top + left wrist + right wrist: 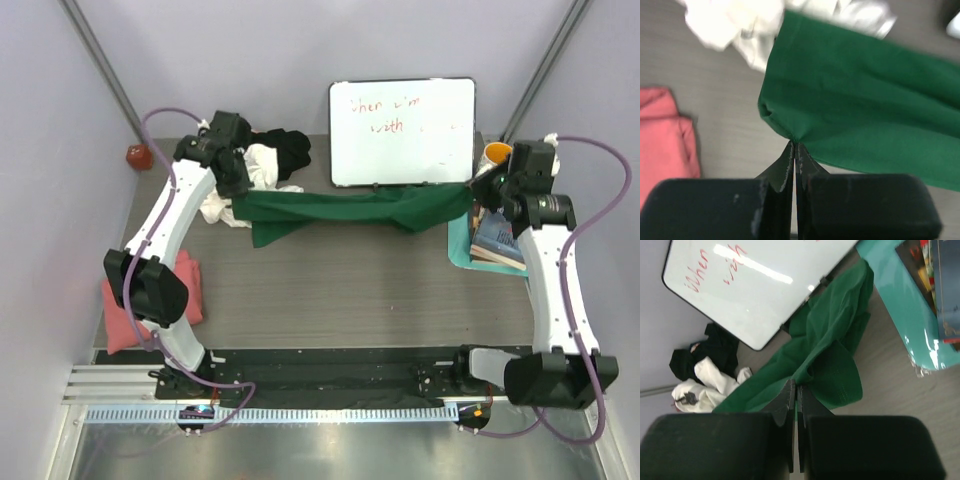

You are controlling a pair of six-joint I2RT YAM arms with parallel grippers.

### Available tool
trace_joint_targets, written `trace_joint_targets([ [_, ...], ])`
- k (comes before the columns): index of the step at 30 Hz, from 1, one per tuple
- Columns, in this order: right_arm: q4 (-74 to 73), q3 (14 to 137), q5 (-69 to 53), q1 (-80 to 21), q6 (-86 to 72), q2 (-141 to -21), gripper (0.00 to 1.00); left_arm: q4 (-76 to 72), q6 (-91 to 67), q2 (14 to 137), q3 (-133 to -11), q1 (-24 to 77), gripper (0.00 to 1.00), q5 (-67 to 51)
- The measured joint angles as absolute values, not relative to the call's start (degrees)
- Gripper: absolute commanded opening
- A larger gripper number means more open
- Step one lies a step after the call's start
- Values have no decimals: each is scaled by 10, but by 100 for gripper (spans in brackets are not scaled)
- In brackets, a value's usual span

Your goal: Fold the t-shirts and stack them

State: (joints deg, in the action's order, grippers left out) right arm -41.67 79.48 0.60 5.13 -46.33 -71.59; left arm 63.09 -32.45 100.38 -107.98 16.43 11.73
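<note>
My left end effector (794, 146) and right end effector (796, 386) each pinch dark green t-shirt (350, 210) ends. Stretched taut across far tabletop (350, 295), probably to flatten for folding.

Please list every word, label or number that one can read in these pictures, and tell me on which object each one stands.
"when i'm": red handwriting, upper line on the whiteboard; the reading is not certain.
"with": red handwriting, lower line on the same whiteboard; the faint marks after it cannot be read.
Book covers at the right edge: there is print, but it is too small and blurred to read.
</note>
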Motion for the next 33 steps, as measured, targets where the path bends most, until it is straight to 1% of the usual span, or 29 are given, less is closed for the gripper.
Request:
trace_joint_targets([
  [6,-452,688,-42,51,-488,-595,1,652,-324,944,-957,171,0,120],
  [12,-486,583,-65,51,-517,-504,1,654,-326,875,-911,171,0,123],
  [19,-520,456,-90,51,-559,-424,1,657,-331,864,-829,178,0,107],
  [26,-559,444,-98,51,-563,-421,1,677,-348,840,-715,207,0,88],
  [33,-592,445,-122,51,-561,-441,1,706,-359,809,-687,216,0,88],
])
